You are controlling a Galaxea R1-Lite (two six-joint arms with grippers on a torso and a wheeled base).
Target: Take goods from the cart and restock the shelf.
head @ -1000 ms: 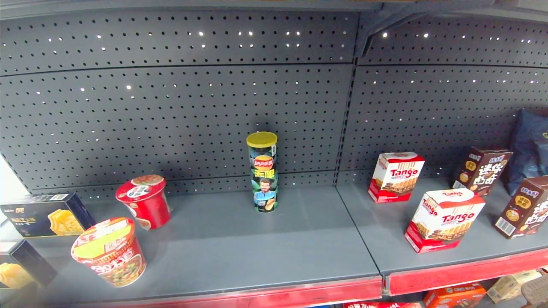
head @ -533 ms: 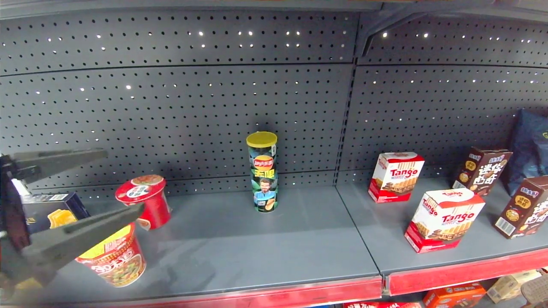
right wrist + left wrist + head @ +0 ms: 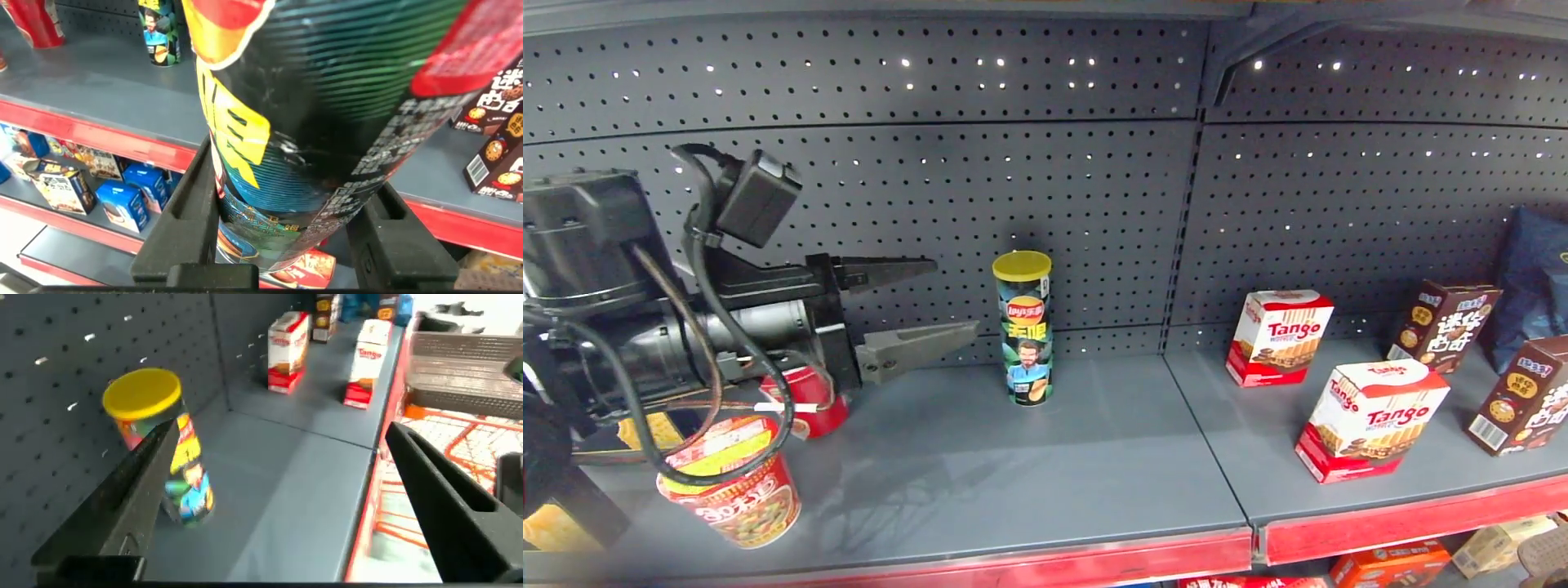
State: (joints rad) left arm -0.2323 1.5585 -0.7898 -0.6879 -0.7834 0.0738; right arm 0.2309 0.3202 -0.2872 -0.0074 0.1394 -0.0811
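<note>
A chip can [image 3: 1023, 328] with a yellow lid stands upright at the back of the grey shelf [image 3: 1029, 474], near its middle. My left gripper [image 3: 956, 296] hangs open just left of that can, above the shelf, with nothing between its fingers. From the left wrist the same chip can [image 3: 159, 441] appears just beyond one finger [image 3: 122, 514] of the left gripper [image 3: 282, 433]. My right gripper [image 3: 290, 204] is shut on a second, dark chip can [image 3: 327, 106], held in front of the shelf's red edge [image 3: 106, 131].
Two red noodle cups [image 3: 731, 482] and dark boxes [image 3: 556, 506] sit under and behind the left arm. Wafer boxes [image 3: 1368, 420], brown boxes [image 3: 1441, 327] and a blue bag [image 3: 1531, 278] fill the right side. A wire cart [image 3: 466, 367] stands off the shelf front. Goods [image 3: 122, 204] line the lower shelf.
My left arm has swung in from the left across the shelf, open all the way, and now its fingers are close to the standing chip can. The goods have not moved.
</note>
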